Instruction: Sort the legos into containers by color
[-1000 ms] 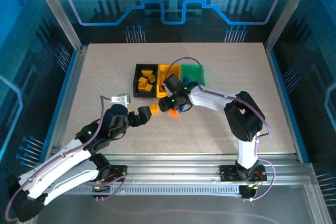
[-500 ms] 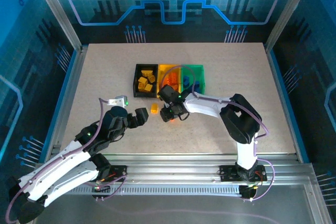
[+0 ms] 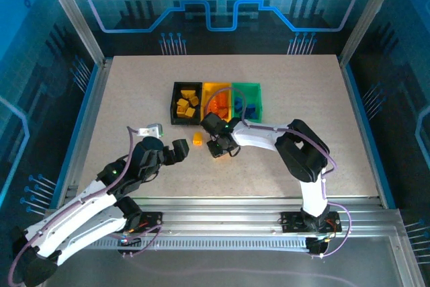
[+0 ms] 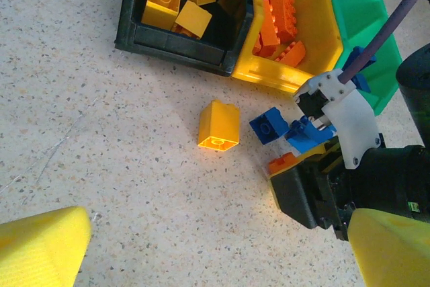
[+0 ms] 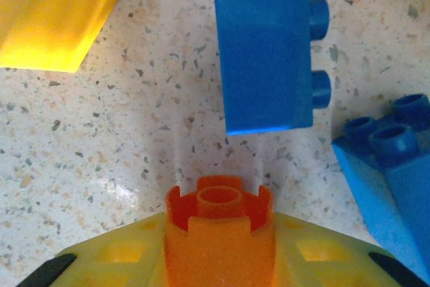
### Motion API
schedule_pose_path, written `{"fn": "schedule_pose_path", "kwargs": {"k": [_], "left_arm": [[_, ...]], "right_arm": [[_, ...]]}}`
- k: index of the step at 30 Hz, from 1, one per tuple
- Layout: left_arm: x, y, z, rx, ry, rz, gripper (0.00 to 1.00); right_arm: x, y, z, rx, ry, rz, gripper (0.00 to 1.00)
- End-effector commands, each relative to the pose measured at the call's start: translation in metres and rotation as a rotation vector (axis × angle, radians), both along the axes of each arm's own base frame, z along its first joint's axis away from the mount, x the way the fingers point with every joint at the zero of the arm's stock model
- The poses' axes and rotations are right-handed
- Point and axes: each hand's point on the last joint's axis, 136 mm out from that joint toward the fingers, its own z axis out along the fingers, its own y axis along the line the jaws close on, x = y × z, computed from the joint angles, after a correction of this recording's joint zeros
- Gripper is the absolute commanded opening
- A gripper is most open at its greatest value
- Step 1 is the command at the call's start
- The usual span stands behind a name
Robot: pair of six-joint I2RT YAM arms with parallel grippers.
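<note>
The right claw (image 5: 220,263) is down on the table (image 5: 101,139), pinching an orange lego (image 5: 220,223) between its fingers (image 5: 114,260), with a blue lego (image 5: 265,65) just ahead of it and a yellow lego (image 5: 60,11) ahead to its left. The left claw (image 4: 215,253) hangs spread wide, the containers (image 4: 181,44) beyond it.

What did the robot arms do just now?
The right gripper pulled back from the yellow plastic bin, down to the table, and closed on a small orange plastic brick. The open left gripper and loose yellow plastic brick stayed put.
</note>
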Motion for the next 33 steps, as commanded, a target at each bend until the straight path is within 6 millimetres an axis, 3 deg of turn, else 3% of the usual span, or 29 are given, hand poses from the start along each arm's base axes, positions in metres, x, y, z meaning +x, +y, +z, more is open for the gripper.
{"fn": "schedule_pose_path", "kwargs": {"k": [1, 6, 8, 18, 21, 23, 28, 33], "left_arm": [[0.001, 0.007, -0.009, 0.025, 0.013, 0.034, 0.99], [0.0, 0.007, -0.019, 0.027, 0.032, 0.034, 0.99], [-0.001, 0.008, -0.024, 0.03, 0.042, 0.039, 0.99], [0.001, 0.005, -0.036, 0.056, 0.081, 0.029, 0.99], [0.003, 0.002, -0.04, 0.061, 0.095, 0.021, 0.99], [0.004, -0.001, -0.042, 0.065, 0.107, 0.011, 0.99], [0.009, -0.01, -0.049, 0.077, 0.139, -0.015, 0.99], [0.021, -0.031, -0.052, 0.083, 0.154, -0.083, 0.99]], "right_arm": [[0.002, 0.002, 0.041, 0.07, -0.065, -0.001, 0.32], [0.027, -0.004, 0.114, 0.211, -0.188, -0.063, 0.29], [0.044, -0.008, 0.129, 0.243, -0.211, -0.11, 0.3], [0.146, -0.011, 0.121, 0.192, -0.201, -0.295, 0.34], [0.167, -0.008, 0.124, 0.198, -0.203, -0.323, 0.37], [0.175, -0.007, 0.125, 0.2, -0.191, -0.337, 0.41], [0.18, -0.001, 0.141, 0.247, -0.207, -0.332, 0.66], [0.161, -0.006, 0.168, 0.308, -0.248, -0.326, 0.7]]}}
